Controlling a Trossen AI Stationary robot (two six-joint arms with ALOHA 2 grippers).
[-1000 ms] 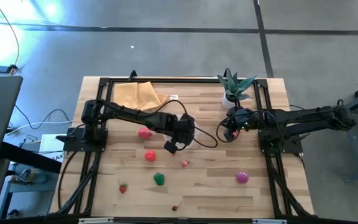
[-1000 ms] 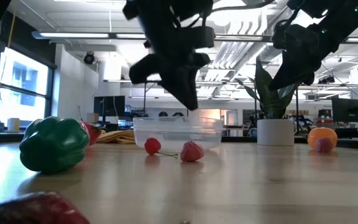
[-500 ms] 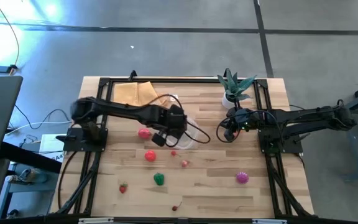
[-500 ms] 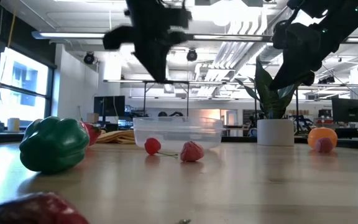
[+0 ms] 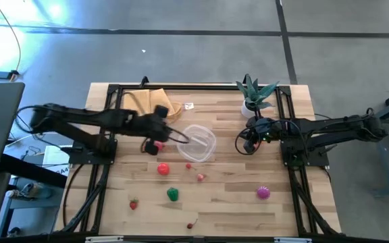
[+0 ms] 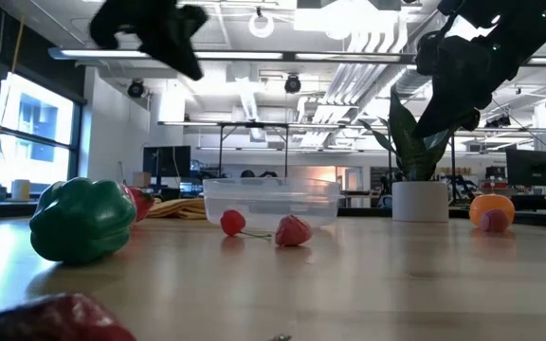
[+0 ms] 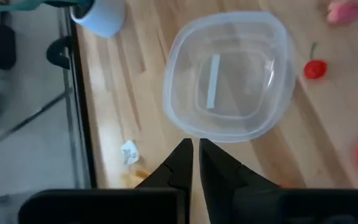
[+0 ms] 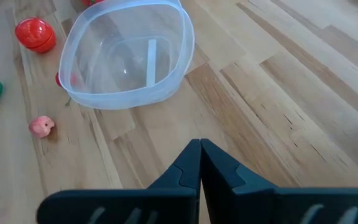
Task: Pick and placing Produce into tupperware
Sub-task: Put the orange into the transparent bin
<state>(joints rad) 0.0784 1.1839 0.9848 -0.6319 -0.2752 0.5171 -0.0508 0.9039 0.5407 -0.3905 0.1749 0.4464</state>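
- Nearest the front edge of the surface [image 5: 248,216], well short of the tupperware [image 5: 198,142], lie a tiny cherry [image 5: 191,225], a small strawberry [image 5: 134,204], the green pepper [image 5: 173,194] and a purple piece [image 5: 263,193].
- Closer to the tupperware sit a red tomato [image 5: 163,169] and a small pink piece [image 5: 200,177]; a cherry-like piece [image 7: 315,68] rests just beside its wall.
- The tupperware itself stands near the middle of the surface and looks empty, so by my reading no produce is placed yet and the picking step is just opening.
- The left gripper [image 5: 159,138] hovers just beside the tupperware, above another red piece [image 5: 155,144]; its jaws are pressed together, holding nothing.
- The right gripper [image 5: 248,140] waits on the tupperware's other side, jaws likewise pressed together.
- Next, I judge, the left gripper must draw back, leaving the red piece where it lies, and the right jaws must spread.
- Beyond the tupperware: a yellow cloth [image 5: 150,103] and a potted plant [image 5: 252,94].
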